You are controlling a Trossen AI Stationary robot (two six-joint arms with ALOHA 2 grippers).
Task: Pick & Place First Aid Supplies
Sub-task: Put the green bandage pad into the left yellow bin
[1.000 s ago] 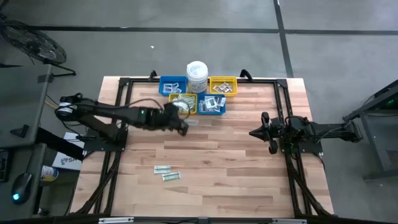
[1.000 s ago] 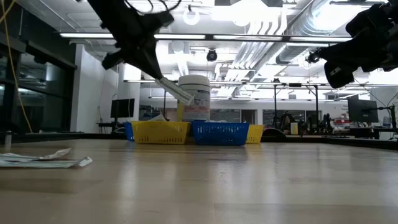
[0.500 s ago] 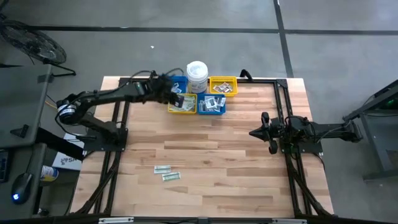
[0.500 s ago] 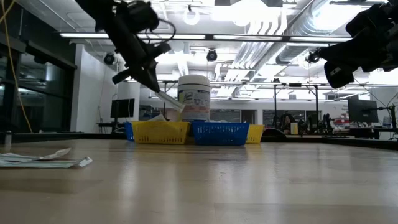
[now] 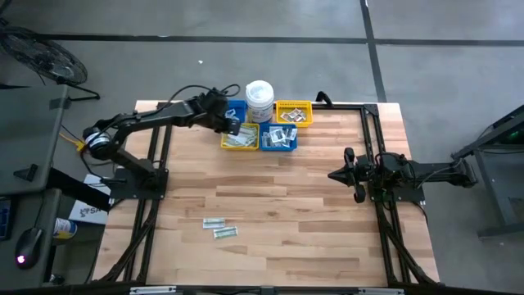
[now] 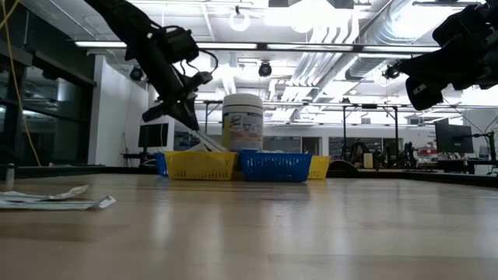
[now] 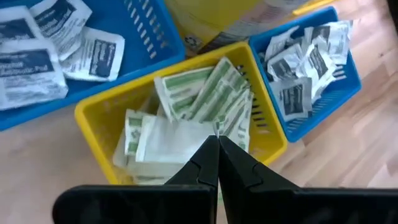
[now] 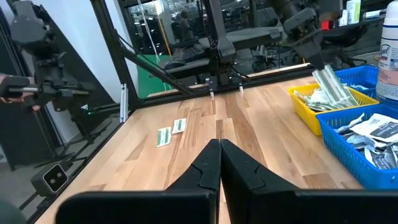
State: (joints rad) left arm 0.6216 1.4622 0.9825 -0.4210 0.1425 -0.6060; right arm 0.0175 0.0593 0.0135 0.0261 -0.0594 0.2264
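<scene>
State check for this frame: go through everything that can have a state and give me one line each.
Left pincer: shut on a green-and-white strip packet, above the near yellow bin.
Right pincer: shut, empty, parked at the table's right side.
Near yellow bin: holds green-and-white strips.
Blue bin beside it: holds white square packets.
White tub: upright, lid on.
Two strip packets: lying flat on the table, not yet binned.

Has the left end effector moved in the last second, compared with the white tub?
Yes. In the high view the left end effector, shut on a green-and-white packet, moved from the open table toward the white tub, over the yellow bin.
</scene>
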